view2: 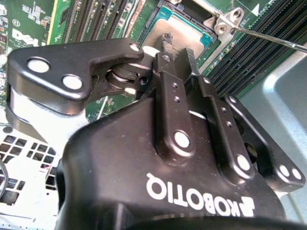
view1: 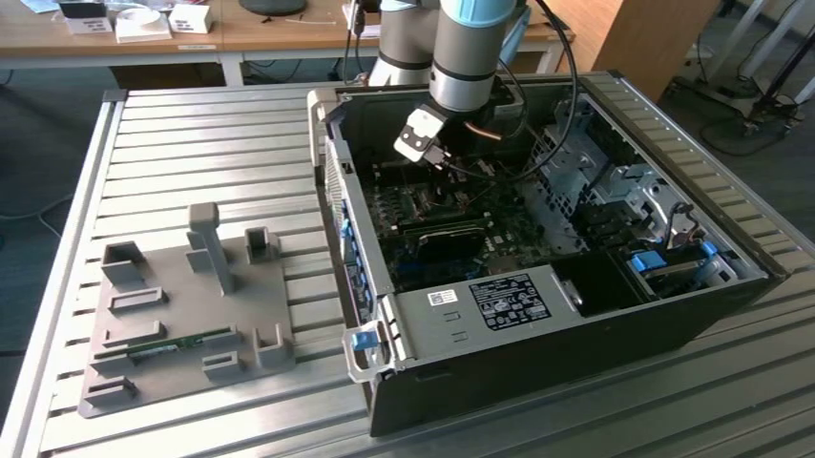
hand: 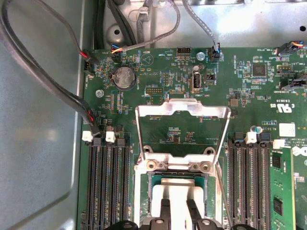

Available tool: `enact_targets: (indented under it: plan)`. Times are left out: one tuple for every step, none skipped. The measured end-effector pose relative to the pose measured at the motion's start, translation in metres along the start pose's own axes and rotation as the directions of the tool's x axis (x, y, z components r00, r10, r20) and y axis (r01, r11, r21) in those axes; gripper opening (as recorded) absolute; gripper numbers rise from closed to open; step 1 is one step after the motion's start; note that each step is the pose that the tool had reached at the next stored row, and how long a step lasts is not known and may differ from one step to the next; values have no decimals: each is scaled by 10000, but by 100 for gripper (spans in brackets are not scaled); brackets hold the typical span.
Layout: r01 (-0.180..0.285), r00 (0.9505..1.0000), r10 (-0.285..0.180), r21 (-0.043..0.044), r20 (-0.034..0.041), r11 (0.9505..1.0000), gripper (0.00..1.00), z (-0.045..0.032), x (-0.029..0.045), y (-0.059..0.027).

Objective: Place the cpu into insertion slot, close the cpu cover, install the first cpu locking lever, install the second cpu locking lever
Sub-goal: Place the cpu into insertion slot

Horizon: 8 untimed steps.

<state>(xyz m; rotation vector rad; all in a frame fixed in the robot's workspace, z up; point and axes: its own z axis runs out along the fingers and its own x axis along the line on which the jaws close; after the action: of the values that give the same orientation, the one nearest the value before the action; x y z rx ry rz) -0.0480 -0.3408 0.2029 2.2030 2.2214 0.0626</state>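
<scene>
The cpu (hand: 176,190), silver-grey topped, lies flat in the insertion slot (hand: 152,188) on the green board; in the second wrist view the cpu (view2: 180,29) sits just beyond the fingertips. The cpu cover (hand: 182,109) stands swung up on its hinge, its window showing the board behind. A thin locking lever (hand: 222,194) runs along one side of the socket, and the second wrist view shows the lever (view2: 268,38) sticking out past the cover's hinge tab (view2: 226,21). My gripper (hand: 178,210) hovers right over the cpu, fingers a narrow gap apart with nothing between them. In the exterior view the gripper (view1: 440,164) reaches down into the case.
The open computer case (view1: 548,315) lies on a slatted metal table (view1: 191,143). Black memory slots (hand: 105,182) flank the socket on both sides. Cable bundles (hand: 53,81) run along the case wall. A grey fixture plate (view1: 242,286) holding a memory stick (view1: 166,348) sits to the exterior view's left.
</scene>
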Motion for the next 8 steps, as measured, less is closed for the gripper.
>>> enact_targets:
  plan:
    - [0,10000,0,0,0,10000,27,0,0,0]
    - [0,10000,0,0,0,10000,27,-31,1,1]
    - [0,10000,0,0,0,10000,27,-63,1,2]
    - [0,10000,0,0,-1,10000,27,-63,1,2]
    - [0,10000,0,0,0,10000,27,-63,1,2]
    - [0,10000,0,0,0,10000,27,-63,1,2]
    - [0,10000,0,0,0,10000,27,-63,1,2]
    - [0,10000,0,0,0,10000,27,-63,1,2]
